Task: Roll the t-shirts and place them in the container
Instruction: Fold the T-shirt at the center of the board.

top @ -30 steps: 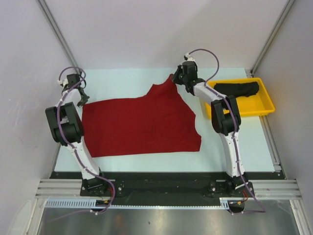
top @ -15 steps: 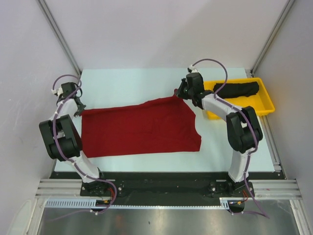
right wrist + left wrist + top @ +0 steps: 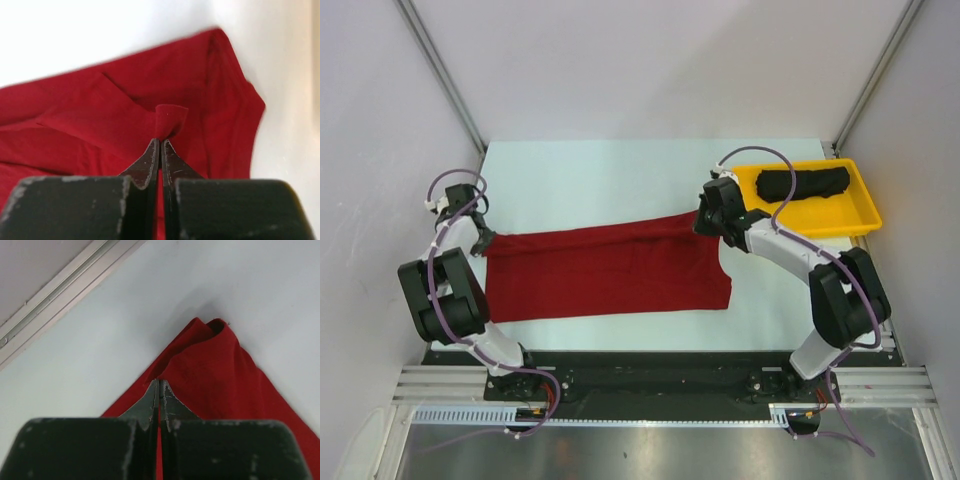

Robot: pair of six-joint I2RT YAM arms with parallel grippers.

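Tool states: left tool has its fingers pressed together on the corner edge of the red t-shirt. The right tool is likewise clamped on it, with a small tuft of cloth standing up at its tips.

Change over the last second: the shirt's near hem has stayed along the near side of the tabletop. Its far edge, which peaked well up the tabletop on the right, has been drawn down toward the hem. The cloth now lies as a narrower band, doubled over itself.

Judgement: this is a lengthwise fold, a preparatory step. No roll has started on this shirt.

Pose, top view: the left arm is folded back on itself at the left margin, its wrist at the band's far-left corner. The right arm has its elbow low at the right and its forearm reaching leftward, close over the tabletop, to the far-right corner.

Farther back, the black t-shirt lies bundled in the yellow tray.
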